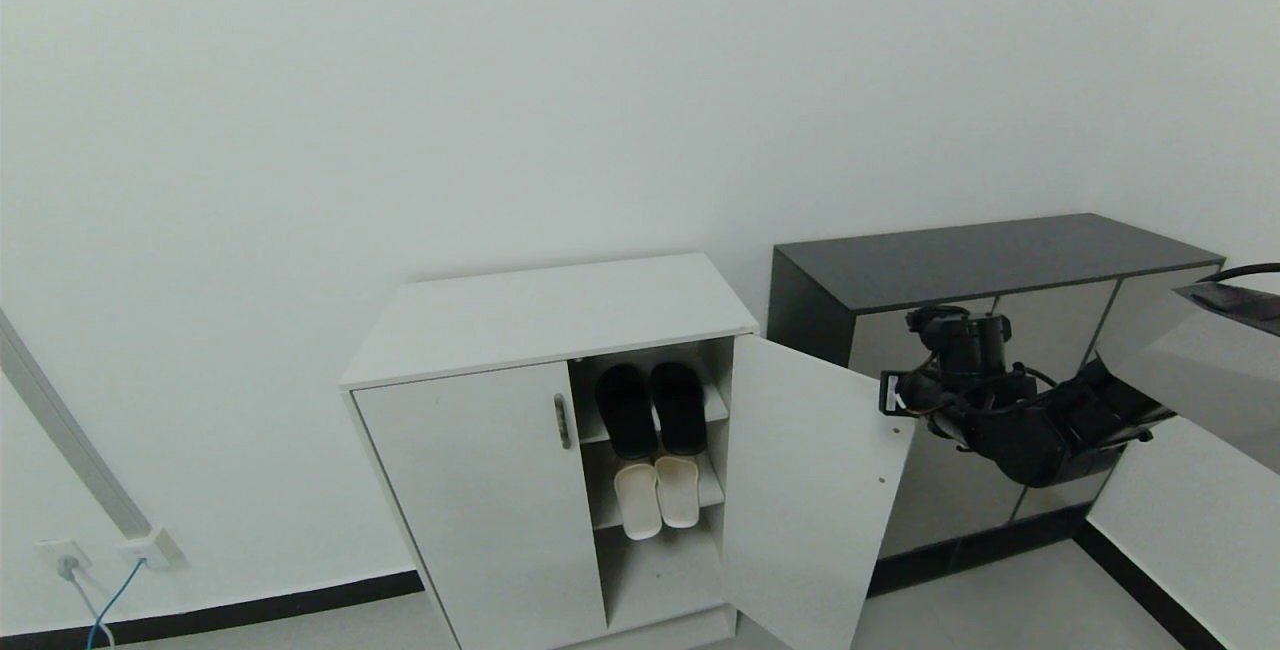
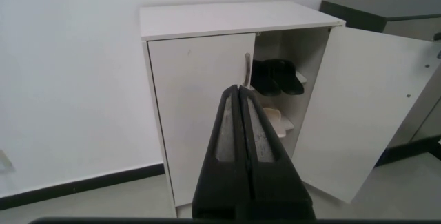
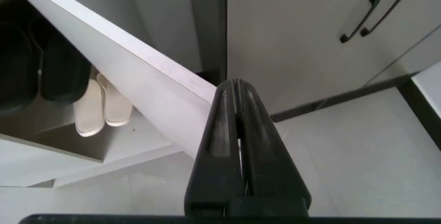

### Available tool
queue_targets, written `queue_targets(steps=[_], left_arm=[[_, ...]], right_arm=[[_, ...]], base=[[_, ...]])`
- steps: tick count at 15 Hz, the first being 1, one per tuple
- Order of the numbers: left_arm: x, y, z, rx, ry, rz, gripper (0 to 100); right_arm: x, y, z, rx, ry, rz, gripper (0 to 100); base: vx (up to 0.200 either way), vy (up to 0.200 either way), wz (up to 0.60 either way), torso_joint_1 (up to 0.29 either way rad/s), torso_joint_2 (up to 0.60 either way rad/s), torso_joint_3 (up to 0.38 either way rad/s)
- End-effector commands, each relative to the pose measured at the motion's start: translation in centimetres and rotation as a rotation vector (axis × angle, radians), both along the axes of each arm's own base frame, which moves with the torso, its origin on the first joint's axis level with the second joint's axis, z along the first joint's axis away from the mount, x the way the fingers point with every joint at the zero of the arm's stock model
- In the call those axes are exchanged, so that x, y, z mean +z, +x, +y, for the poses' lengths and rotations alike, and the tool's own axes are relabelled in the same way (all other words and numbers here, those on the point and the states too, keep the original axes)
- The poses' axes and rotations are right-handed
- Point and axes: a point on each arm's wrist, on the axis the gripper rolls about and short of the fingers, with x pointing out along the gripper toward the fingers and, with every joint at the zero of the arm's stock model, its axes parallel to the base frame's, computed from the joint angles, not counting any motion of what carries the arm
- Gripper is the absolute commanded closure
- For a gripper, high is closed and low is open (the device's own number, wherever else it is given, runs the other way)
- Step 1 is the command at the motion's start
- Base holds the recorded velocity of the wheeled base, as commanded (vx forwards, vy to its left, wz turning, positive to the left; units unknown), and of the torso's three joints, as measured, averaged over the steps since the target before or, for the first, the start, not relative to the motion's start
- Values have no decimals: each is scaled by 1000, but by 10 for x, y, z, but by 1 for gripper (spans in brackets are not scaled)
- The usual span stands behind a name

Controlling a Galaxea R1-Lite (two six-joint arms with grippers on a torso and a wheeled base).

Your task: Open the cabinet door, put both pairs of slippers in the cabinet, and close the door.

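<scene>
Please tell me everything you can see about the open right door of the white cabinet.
The open door is a flat white panel, matte like painted board, with small holes near its free edge. It hangs upright from the right side of the white cabinet and stands swung wide outward. The right gripper, shut, sits at its upper free corner; contact cannot be told.
</scene>
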Motion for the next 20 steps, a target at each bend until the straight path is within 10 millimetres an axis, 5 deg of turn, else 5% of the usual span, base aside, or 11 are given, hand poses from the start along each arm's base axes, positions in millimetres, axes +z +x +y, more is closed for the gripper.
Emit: queue_targets(steps=[1, 7, 15, 20], left_arm=[[0, 0, 0, 0, 0, 0, 100], [0, 0, 0, 2, 0, 0, 100], [0, 0, 0, 8, -2, 0, 100], [0, 0, 0, 7, -2, 0, 100]], right_arm=[[-6, 2, -1, -3, -4, 14, 100], [-3, -13, 13, 38, -12, 30, 100], [16, -95, 82, 272, -4, 63, 100], [17, -106, 81, 343, 18, 18, 100]], base=[[0, 0, 0, 0, 0, 0], [0, 0, 0, 0, 0, 0], [0, 0, 0, 0, 0, 0], [0, 0, 0, 0, 0, 0]])
